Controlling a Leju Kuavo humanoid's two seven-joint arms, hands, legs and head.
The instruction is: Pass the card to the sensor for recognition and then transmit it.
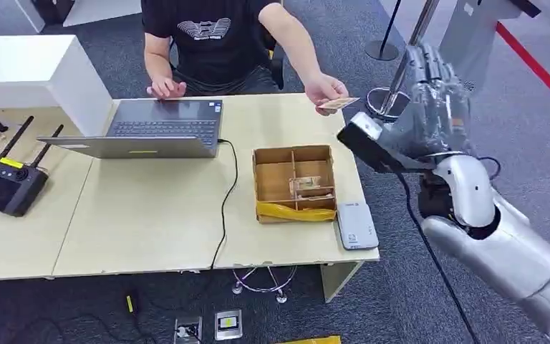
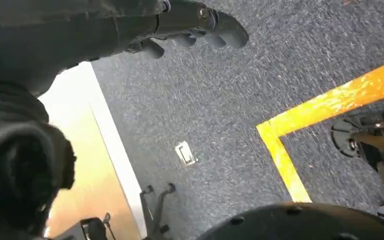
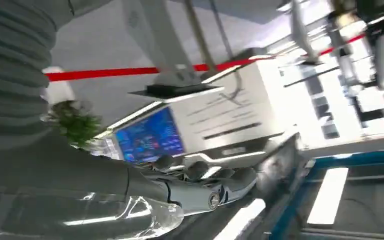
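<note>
From the head view I see a pale wooden table (image 1: 150,215) with a person (image 1: 215,36) seated at its far side. The person's hand (image 1: 324,89) holds the card (image 1: 339,103) out past the table's far right corner, toward my right hand (image 1: 433,97). That hand is raised beside the table's right edge, fingers up and spread, nothing in them; the card is near it but not touching. In the right wrist view the fingers (image 3: 215,185) lie stretched out and empty. On the table sit an open laptop (image 1: 150,129), a divided cardboard box (image 1: 293,183) and, just beside the box at the near right corner, a white sensor (image 1: 356,226). A black remote (image 1: 3,183) lies at the left. My left hand (image 2: 190,30) hangs over grey carpet (image 2: 205,110), fingers loosely apart and holding nothing.
</note>
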